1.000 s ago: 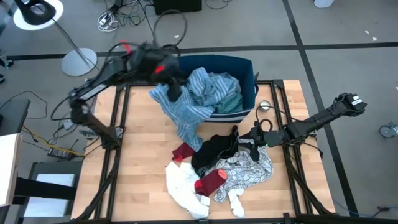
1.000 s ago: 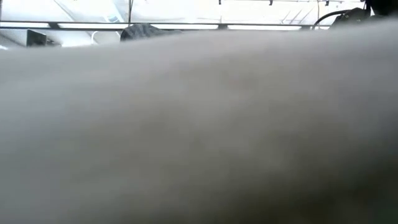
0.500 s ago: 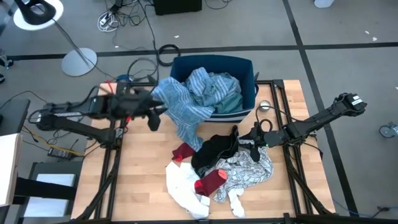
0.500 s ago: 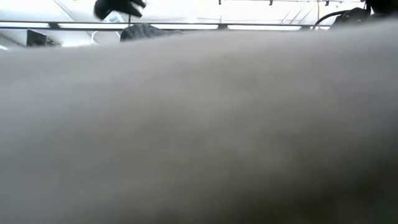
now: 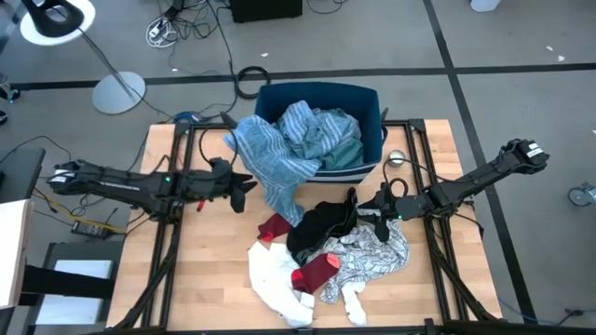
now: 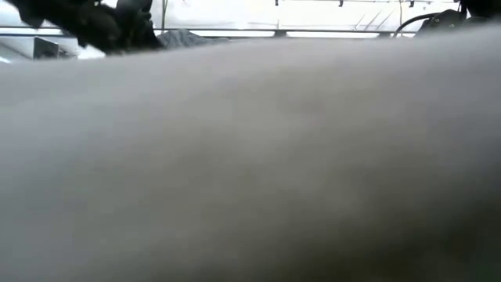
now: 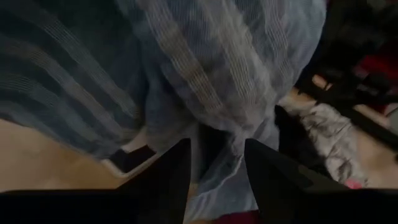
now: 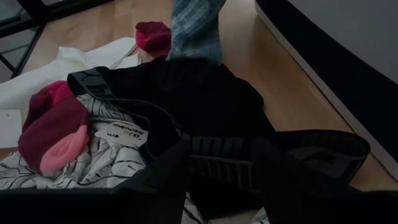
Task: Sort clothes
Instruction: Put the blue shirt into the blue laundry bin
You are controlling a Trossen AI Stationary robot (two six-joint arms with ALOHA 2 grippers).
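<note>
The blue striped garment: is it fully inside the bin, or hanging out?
Hanging out: the blue striped garment drapes over the bin rim onto the table.

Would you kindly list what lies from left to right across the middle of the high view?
Left end effector → blue striped garment → black garment → right end effector.

Blue striped garment [image 5: 279,163] draped over bin rim; black, red, white clothes [image 5: 321,251] heaped.
</note>
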